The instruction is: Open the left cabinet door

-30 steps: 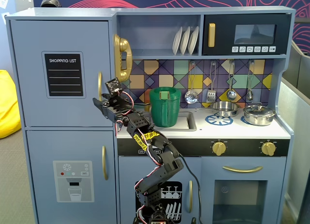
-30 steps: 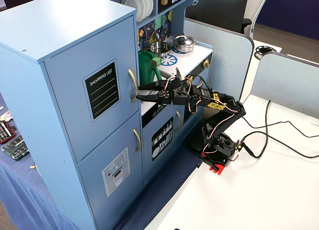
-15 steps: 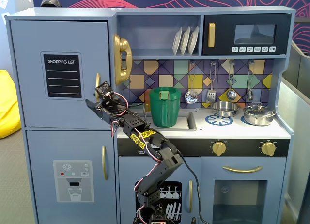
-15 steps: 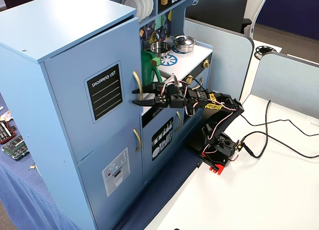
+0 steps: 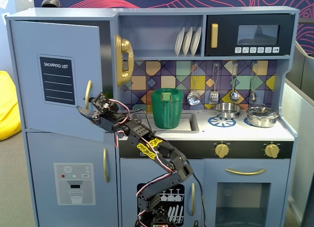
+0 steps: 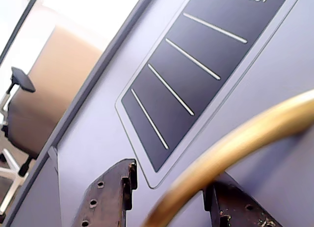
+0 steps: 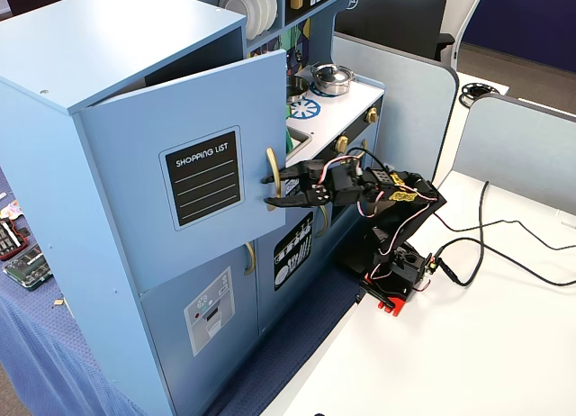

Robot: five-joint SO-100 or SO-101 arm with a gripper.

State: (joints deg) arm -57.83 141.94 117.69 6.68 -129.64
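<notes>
The left cabinet door (image 5: pixel 29 99) is blue-grey with a black "SHOPPING LIST" panel (image 5: pixel 57 79) and a curved gold handle (image 5: pixel 88 94). It stands ajar, its handle edge swung out from the cabinet. My gripper (image 5: pixel 91 110) is at the lower part of the handle. In a fixed view, its two fingers (image 7: pixel 281 175) reach past the handle (image 7: pixel 269 164) toward the door (image 7: pixel 126 191), one on each side. The wrist view shows the handle (image 6: pixel 235 143) crossing between the spread fingers (image 6: pixel 110 197), with the gripper (image 6: pixel 170 180) open around it and the door face (image 6: pixel 98 138) just behind.
Below is a blue door with a grey dispenser panel (image 5: pixel 74 183). A gold toy phone (image 5: pixel 123 60) hangs on the cabinet just right of the open door. A green pot (image 5: pixel 167 108) sits in the sink. The arm's base (image 7: pixel 396 272) and cables (image 7: pixel 486 245) are on the white table.
</notes>
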